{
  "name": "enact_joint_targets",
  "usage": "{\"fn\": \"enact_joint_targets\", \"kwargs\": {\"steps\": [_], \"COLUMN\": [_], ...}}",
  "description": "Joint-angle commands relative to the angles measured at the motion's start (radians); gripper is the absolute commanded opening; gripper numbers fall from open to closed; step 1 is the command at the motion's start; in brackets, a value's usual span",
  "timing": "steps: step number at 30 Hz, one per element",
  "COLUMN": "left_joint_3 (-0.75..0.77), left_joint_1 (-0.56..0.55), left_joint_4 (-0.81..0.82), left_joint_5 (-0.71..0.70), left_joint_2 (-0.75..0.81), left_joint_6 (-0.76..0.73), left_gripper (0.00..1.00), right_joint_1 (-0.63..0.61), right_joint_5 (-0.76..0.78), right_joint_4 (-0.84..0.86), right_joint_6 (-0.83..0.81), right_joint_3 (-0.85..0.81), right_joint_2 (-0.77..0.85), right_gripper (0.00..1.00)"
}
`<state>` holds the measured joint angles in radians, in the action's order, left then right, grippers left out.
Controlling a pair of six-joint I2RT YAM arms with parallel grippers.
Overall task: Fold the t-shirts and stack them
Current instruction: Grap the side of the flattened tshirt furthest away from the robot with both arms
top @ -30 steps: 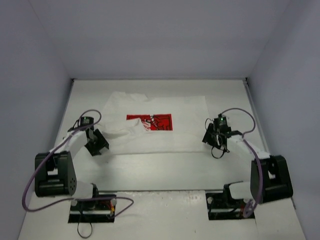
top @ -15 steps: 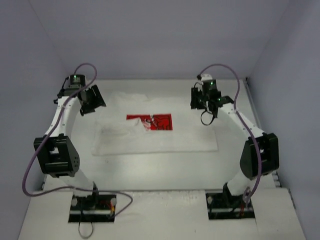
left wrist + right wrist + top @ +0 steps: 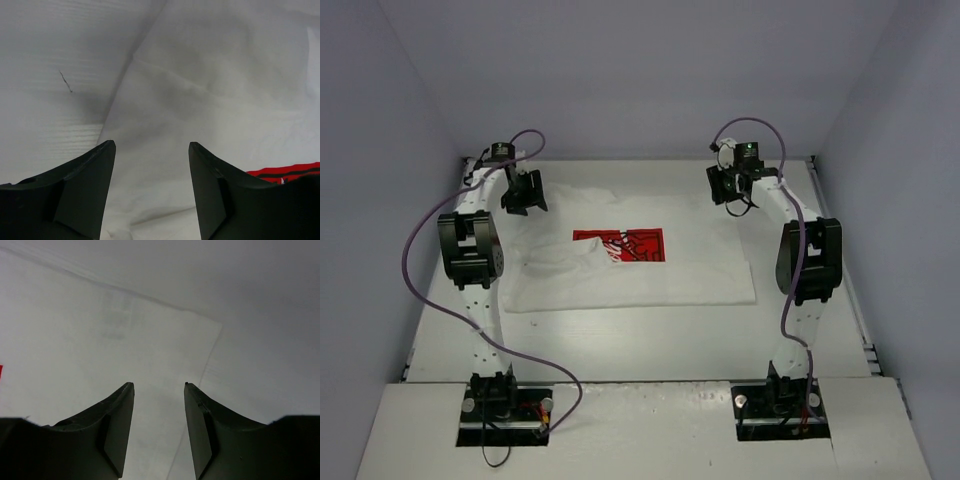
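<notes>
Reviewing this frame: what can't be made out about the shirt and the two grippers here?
- Line art on the red print: too small in the top view; the left wrist view's edge cuts it to a sliver.
- Far corners of the t-shirt: covered in the top view by the left gripper and right gripper.
- Whether either gripper touches the cloth: neither wrist view settles it.

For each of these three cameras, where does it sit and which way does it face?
Top external: above and behind the bases, looking down on the table; shows left arm, right arm, t-shirt.
Left wrist: on the left arm, looking past the left claw at the shirt's edge.
Right wrist: on its arm, looking past the right claw at a shirt corner.
Shared: top and left wrist both show the red print.
</notes>
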<state>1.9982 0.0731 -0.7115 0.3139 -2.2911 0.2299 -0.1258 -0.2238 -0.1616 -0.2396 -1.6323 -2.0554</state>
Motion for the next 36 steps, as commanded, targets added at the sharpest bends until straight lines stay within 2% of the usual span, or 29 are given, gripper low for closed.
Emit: {"fn": "enact_joint_targets", "kwargs": {"steps": [1,9,14,19,27,30,36], "left_joint_3": [0.105,0.154,0.201,0.212,0.149,0.187,0.166], "left_joint_1": [-0.004,-0.005,-0.004,-0.004,0.008,0.007,0.011], "left_joint_4": [0.006,0.009,0.028,0.075,0.262,0.261,0.225], "left_joint_5": [-0.029,-0.048,-0.001,0.050,0.115,0.169,0.196], "left_joint_2": [0.021,-0.061,-0.109,-0.117,-0.120,-0.165,-0.171], "left_joint_6": [-0.055,-0.107,-0.106,-0.098,-0.078,-0.080,-0.113], "left_gripper": [0.56,0.56,0.56,0.56,0.56,0.56,0.54], "right_joint_1": [0.032,0.061,0.069,0.081,0.106,0.115,0.121], "right_joint_5": [-0.034,-0.065,-0.049,-0.041,-0.080,-0.095,-0.143], "right_joint_4": [0.024,0.023,0.025,0.024,0.024,0.024,0.022], "right_joint_6": [-0.077,-0.101,-0.101,-0.109,-0.121,-0.120,-0.122], "right_joint_3": [-0.093,-0.149,-0.203,-0.220,-0.273,-0.295,-0.325], "right_joint_2": [-0.016,-0.151,-0.216,-0.215,-0.199,-0.214,-0.247], "right_gripper": [0.42,0.45,0.47,0.48,0.49,0.49,0.50]}}
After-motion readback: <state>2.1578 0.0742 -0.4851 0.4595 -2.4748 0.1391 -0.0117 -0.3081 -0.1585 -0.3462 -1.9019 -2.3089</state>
